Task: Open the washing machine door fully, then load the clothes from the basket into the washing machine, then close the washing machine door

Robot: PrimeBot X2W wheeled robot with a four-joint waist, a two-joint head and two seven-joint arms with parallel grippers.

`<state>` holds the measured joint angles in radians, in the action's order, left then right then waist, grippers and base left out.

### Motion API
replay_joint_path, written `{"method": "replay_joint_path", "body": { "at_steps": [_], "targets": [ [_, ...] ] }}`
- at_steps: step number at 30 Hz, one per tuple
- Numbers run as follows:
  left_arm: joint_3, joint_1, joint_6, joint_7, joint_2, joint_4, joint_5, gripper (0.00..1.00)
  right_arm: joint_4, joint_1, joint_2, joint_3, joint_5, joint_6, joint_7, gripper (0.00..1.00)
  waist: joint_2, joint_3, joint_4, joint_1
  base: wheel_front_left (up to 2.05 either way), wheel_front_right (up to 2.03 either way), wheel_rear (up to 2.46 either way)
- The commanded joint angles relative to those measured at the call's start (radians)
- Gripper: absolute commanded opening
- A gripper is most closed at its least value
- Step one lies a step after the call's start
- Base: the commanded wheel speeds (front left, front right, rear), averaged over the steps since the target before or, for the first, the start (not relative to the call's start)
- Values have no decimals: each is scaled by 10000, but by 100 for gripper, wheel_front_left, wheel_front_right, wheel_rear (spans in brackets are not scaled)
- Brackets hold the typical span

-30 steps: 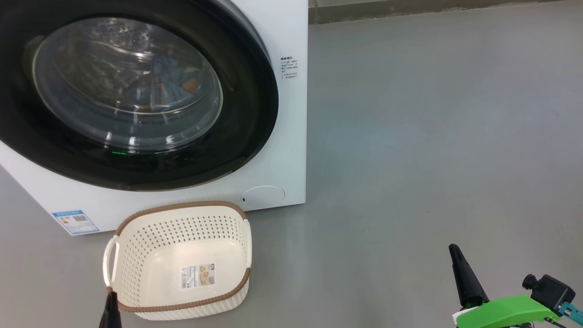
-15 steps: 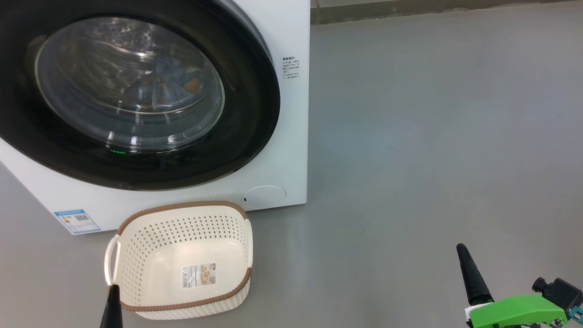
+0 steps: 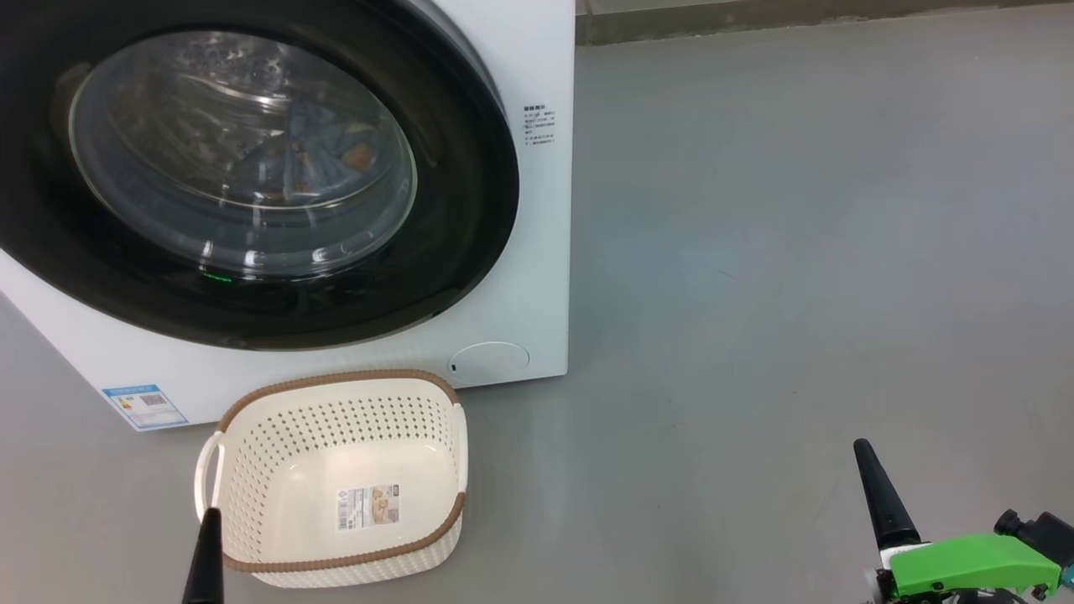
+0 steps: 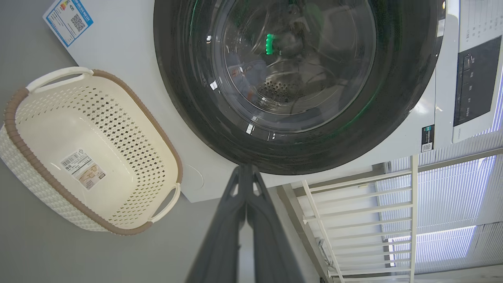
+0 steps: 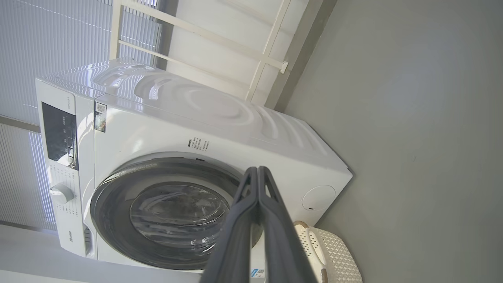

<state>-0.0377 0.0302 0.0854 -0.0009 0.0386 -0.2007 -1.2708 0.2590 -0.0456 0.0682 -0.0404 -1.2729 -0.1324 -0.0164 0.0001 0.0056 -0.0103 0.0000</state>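
Head view, your count left to right: left gripper [image 3: 208, 528], fingers pressed together, holding nothing; washing machine door [image 3: 453, 252], shut on the washing machine [image 3: 541, 252]; clothes [image 3: 323, 151], inside behind its glass; basket [image 3: 336, 379], on the floor [image 3: 755, 294] just before it; right gripper [image 3: 866, 461], pinched likewise, well apart.

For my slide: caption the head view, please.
Washer door closed, clothes visible inside, empty basket on the floor.

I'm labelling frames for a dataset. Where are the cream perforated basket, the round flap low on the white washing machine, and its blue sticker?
Cream-white perforated plastic basket [image 3: 352, 419]: head view, perforated far wall.
Round white flap [image 3: 491, 359]: head view, its centre.
Blue rectangular sticker [image 3: 144, 405]: head view, its middle.
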Motion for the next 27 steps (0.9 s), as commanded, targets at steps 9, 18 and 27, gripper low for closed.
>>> {"method": "replay_joint_path", "body": {
  "at_steps": [9,18,27],
  "targets": [
    [-357,-744,229,303,248,-12,-1202,0,-213,-467,101,-1,-1224,12,339,0,-1,-7,31,0,0,0,0],
    [-427,-995,320,568,263,-185,-2165,0,-193,-518,92,-154,-2212,14,611,0,-1,-14,61,0,0,0,0],
    [-499,-1249,411,836,277,-359,-3133,0,-173,-569,81,-310,-3205,16,888,0,-1,-21,90,0,0,0,0]
  ]
}}
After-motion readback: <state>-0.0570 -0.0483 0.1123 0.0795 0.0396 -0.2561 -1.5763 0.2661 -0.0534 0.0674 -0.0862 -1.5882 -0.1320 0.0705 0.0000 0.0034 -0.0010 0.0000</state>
